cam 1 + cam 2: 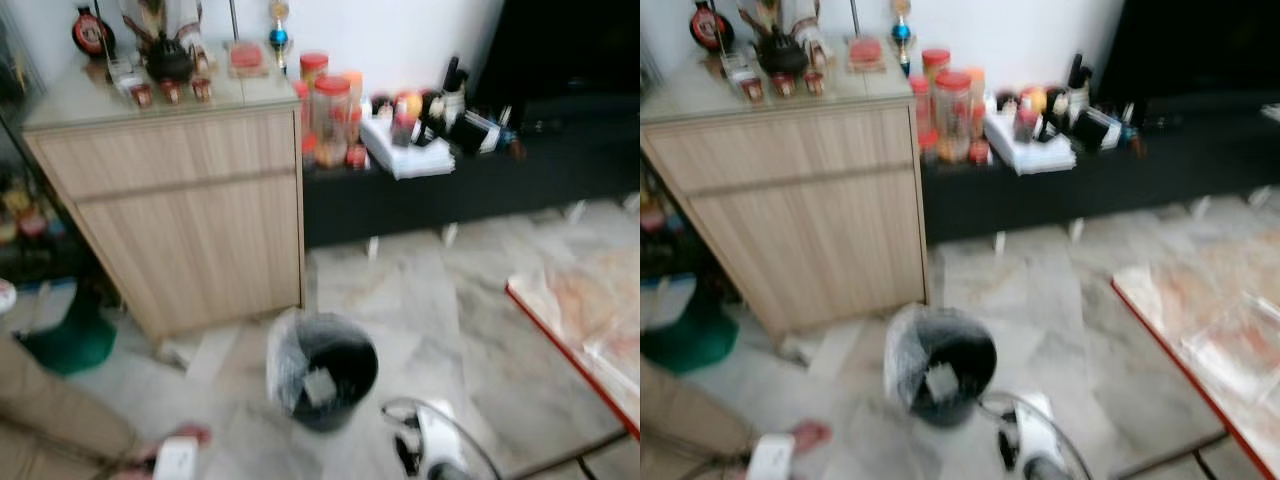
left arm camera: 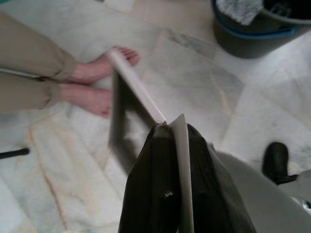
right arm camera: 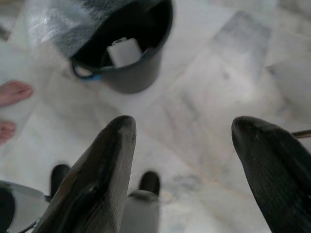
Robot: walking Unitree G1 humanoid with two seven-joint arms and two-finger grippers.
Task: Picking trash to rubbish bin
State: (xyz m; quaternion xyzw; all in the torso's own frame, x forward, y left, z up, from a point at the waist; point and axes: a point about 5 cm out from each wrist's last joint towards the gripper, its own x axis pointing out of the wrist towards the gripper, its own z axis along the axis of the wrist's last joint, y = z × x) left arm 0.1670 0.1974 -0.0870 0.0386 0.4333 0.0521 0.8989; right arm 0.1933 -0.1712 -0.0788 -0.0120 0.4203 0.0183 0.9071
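Observation:
A black rubbish bin (image 1: 322, 372) with a clear liner stands on the marble floor before a wooden cabinet. A white scrap (image 1: 320, 387) lies inside it. In the left wrist view my left gripper (image 2: 170, 130) is shut on a flat, folded piece of white cardboard (image 2: 136, 87), held above the floor with the bin (image 2: 252, 26) a short way off. In the right wrist view my right gripper (image 3: 184, 126) is open with nothing between its fingers. It hovers over the floor just short of the bin (image 3: 121, 58).
A person's bare feet (image 2: 97, 82) and trouser leg (image 1: 50, 420) are close by on the left. The wooden cabinet (image 1: 190, 220) and a low black bench (image 1: 450, 190) crowded with jars stand behind the bin. A red-edged table stands to the right.

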